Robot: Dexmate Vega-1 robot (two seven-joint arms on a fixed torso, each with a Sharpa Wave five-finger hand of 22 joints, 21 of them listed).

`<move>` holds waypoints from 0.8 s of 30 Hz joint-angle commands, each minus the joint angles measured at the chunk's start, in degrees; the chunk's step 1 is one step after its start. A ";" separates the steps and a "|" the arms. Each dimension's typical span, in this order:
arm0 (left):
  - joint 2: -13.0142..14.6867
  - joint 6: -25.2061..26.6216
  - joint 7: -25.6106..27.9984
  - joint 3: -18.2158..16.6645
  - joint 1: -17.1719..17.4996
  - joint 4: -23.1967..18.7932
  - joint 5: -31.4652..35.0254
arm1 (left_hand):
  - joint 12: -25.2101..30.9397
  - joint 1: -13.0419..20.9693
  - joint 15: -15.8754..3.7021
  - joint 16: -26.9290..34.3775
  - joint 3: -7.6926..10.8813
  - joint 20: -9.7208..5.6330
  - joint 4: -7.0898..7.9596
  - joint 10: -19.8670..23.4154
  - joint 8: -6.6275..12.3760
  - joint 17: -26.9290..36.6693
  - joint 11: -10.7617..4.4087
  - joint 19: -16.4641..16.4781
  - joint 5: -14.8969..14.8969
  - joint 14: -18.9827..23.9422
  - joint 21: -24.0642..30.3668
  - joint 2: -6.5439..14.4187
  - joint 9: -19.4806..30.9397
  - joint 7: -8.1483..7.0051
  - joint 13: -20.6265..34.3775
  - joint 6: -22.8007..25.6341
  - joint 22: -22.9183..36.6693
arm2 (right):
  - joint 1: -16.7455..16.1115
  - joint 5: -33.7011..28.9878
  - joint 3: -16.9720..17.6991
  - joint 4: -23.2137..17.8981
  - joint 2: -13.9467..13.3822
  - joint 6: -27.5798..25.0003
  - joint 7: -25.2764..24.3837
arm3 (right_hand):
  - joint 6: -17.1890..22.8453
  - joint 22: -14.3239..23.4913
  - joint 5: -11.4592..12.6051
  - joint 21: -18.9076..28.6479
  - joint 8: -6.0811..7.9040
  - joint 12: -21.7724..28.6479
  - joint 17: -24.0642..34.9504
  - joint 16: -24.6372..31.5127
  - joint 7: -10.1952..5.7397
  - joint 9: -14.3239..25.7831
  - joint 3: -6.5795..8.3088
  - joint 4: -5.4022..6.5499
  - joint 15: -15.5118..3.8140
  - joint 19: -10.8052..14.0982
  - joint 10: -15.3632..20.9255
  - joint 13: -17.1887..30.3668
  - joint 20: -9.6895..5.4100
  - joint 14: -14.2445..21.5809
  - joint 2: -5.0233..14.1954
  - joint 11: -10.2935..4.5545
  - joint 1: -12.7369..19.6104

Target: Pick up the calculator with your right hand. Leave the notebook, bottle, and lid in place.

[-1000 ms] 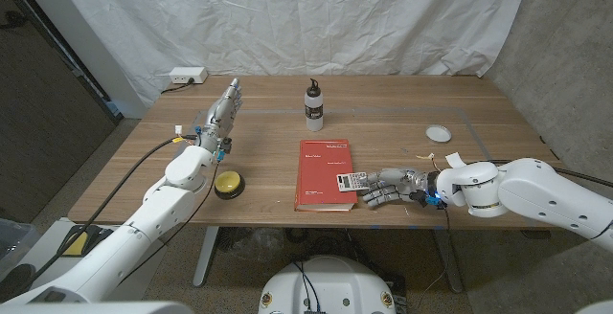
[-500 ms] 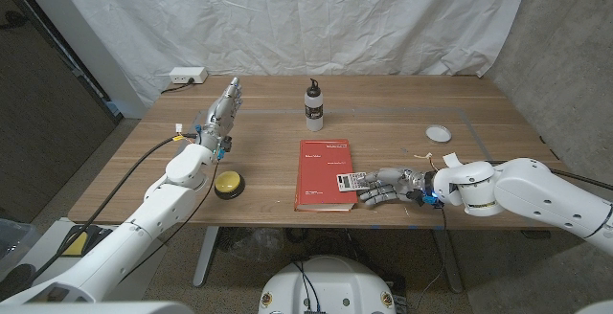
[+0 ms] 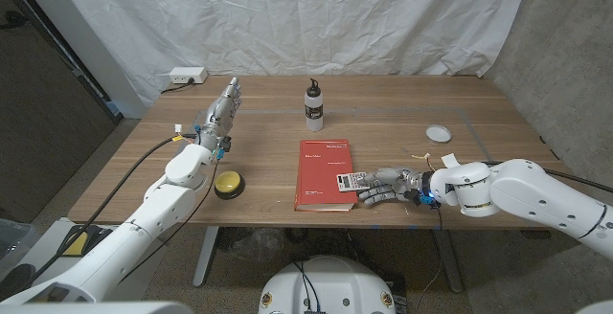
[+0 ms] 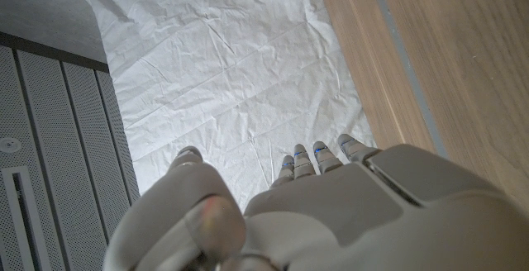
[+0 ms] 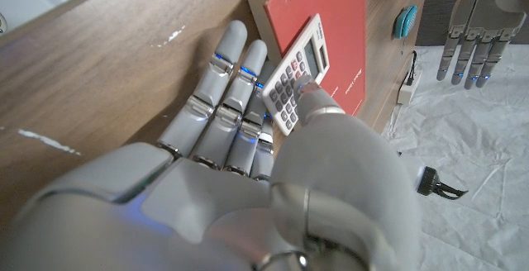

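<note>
While the left robot hand (image 3: 222,113) stands raised over the far left part of the desk (image 3: 259,137) with its fingers straight and apart, holding nothing, the right robot hand (image 3: 388,187) lies low at the near edge with its fingers reaching toward the red notebook (image 3: 326,173). Its thumb presses on the keypad of the white calculator (image 3: 351,181) and its fingers run underneath, so the calculator is pinched between them. That calculator lies tilted over the notebook's near right corner, right at the fingertips of the right robot hand. Beyond the notebook, well away from the right robot hand, a white bottle (image 3: 314,105) with a black cap stands upright. A round white lid (image 3: 439,133) lies farther back on the desk, beyond the right wrist. Just beside the left forearm sits a yellow button (image 3: 227,183).
</note>
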 commanded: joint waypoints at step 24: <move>0.84 -0.23 0.19 -0.88 1.45 -1.34 -0.31 | 0.11 0.52 0.22 0.01 -0.76 -1.40 0.08 -0.35 0.11 0.28 0.44 0.16 -0.31 -0.09 -0.23 0.39 0.23 -0.08 0.16 -0.10 0.32 | -1.34 1.03 0.01 -0.42 1.18 1.23 -3.10 | 8.20 0.96 -0.18 3.96 3.37 2.69 1.65 2.85 -2.21 1.45 0.61 -0.24 -3.70 2.14 10.14 0.55 -6.26 5.54 2.29 -3.13 4.90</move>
